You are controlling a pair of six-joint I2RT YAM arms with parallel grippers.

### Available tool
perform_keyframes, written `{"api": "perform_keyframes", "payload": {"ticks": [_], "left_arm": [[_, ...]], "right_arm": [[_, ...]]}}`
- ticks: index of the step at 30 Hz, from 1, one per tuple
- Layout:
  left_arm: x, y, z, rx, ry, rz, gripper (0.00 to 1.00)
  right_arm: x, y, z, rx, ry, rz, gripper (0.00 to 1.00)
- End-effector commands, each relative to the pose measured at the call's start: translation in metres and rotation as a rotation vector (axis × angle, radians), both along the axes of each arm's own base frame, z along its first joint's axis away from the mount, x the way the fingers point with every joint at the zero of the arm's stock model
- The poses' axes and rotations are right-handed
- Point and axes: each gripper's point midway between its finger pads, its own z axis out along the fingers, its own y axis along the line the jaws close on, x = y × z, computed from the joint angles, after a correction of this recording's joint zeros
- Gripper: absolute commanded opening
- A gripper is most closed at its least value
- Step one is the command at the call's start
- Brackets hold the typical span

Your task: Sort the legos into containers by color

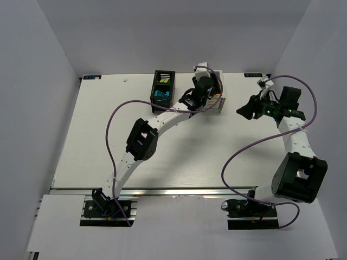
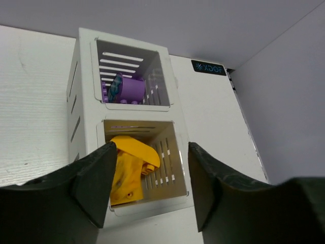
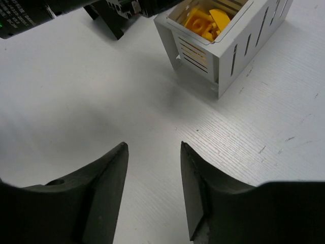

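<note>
The left tool [image 2: 152,148] hangs with its jaws spread wide and nothing between them. Directly below and ahead of it stands the white container [image 2: 85,104]. Yellow legos [image 2: 129,165] are heaped in the compartment nearest the tool, and purple legos [image 2: 131,91] lie in the one beyond. The right tool [image 3: 152,147] is also parted and empty, hovering over the bare table [image 3: 76,91], with the same white container ahead of it and to its left. To the left of the left tool sits the black container [image 1: 164,72], holding cyan legos [image 1: 160,96] and green legos [image 1: 164,81]. I see no brick outside the boxes, so the sorting looks close to done.

The risks lie in the crowding. The yellow heap rises near the rim, and a finger dropping or swinging low could hook a brick out or catch the thin wall and push the light box. Both tools sit close to that one box, so a careless retreat by either arm could bring them together.
</note>
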Motion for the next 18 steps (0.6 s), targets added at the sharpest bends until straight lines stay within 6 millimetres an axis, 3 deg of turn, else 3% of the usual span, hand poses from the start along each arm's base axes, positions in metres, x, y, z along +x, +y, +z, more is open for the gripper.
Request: {"api": "perform_keyframes", "payload": {"ticks": [1, 7, 8, 9, 10, 11, 12, 13, 14, 15, 16, 17, 18], "left_arm": [[0.003, 0.007, 0.058, -0.073, -0.068, 0.017, 0.70], [-0.007, 0.014, 0.108, -0.114, -0.116, 0.008, 0.79], [-0.010, 0.017, 0.116, -0.111, -0.122, 0.006, 0.81], [-0.014, 0.020, 0.113, -0.086, -0.112, -0.002, 0.84], [-0.025, 0.028, 0.139, -0.093, -0.132, -0.021, 0.93], [-0.031, 0.034, 0.145, -0.070, -0.139, -0.033, 0.98], [-0.038, 0.042, 0.119, -0.014, -0.095, -0.042, 0.98], [-0.047, 0.049, 0.121, 0.000, -0.090, -0.057, 0.98], [-0.064, 0.065, 0.153, -0.010, -0.129, -0.066, 0.98], [-0.073, 0.074, 0.152, 0.007, -0.122, -0.074, 0.98], [-0.086, 0.082, 0.120, 0.066, -0.071, -0.099, 0.98], [-0.102, 0.098, 0.145, 0.043, -0.095, -0.101, 0.98], [-0.111, 0.106, 0.142, 0.052, -0.078, -0.104, 0.98]], "right_arm": [[-0.005, 0.002, 0.014, -0.011, -0.046, 0.026, 0.54], [-0.004, 0.002, 0.017, -0.024, -0.047, 0.031, 0.64], [-0.001, 0.000, 0.021, -0.035, -0.054, 0.025, 0.68], [0.000, -0.001, 0.020, -0.043, -0.051, 0.025, 0.89], [-0.001, 0.000, 0.019, -0.058, -0.044, 0.034, 0.89], [0.004, -0.004, 0.024, -0.089, -0.056, 0.015, 0.89], [0.006, -0.005, 0.024, -0.107, -0.054, 0.005, 0.89], [0.008, -0.004, 0.025, -0.123, -0.055, -0.002, 0.89], [0.010, -0.006, 0.026, -0.141, -0.056, -0.017, 0.89], [0.015, -0.013, 0.027, -0.179, -0.058, -0.062, 0.89], [0.017, -0.013, 0.027, -0.193, -0.056, -0.082, 0.89], [0.022, -0.016, 0.031, -0.198, -0.060, -0.126, 0.89], [0.026, -0.025, 0.033, -0.238, -0.066, -0.188, 0.89]]}}
